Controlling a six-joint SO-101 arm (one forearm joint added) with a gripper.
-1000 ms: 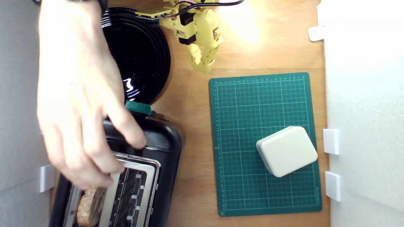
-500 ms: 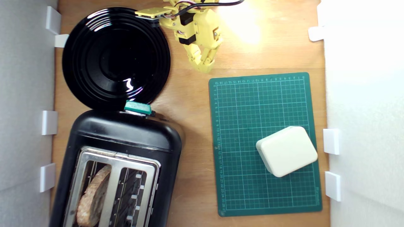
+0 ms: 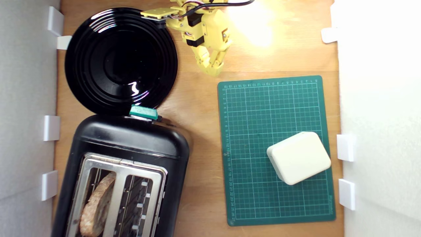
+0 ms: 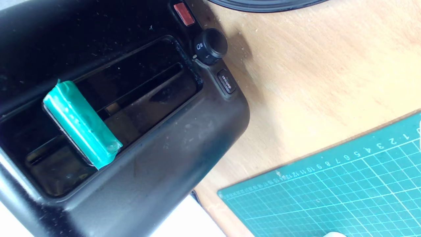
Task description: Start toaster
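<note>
The glossy black toaster (image 3: 131, 141) lies at the lower part of the exterior view's left, its silver top plate facing the camera. A slice of brown bread (image 3: 95, 205) sits in one slot. Its teal lever tab (image 3: 143, 112) sticks out of the end nearest the plate. My yellow gripper (image 3: 212, 67) hangs near the top centre, to the right of the lever and well apart from it, fingers together and empty. The wrist view shows the toaster's end panel (image 4: 164, 164) with the teal lever (image 4: 82, 123) in its track; my fingers are out of that picture.
A round black ridged plate (image 3: 121, 59) lies just beyond the lever. A green cutting mat (image 3: 260, 112) with a cream box (image 3: 298, 157) covers the exterior view's right. A black knob (image 4: 210, 46) and red button (image 4: 183, 13) sit beside the lever track. White walls with brackets (image 3: 51, 127) border the table.
A person's hand that covered the toaster and plate one second ago has gone from view. The bread now sits uncovered in the slot. My arm has not moved.
</note>
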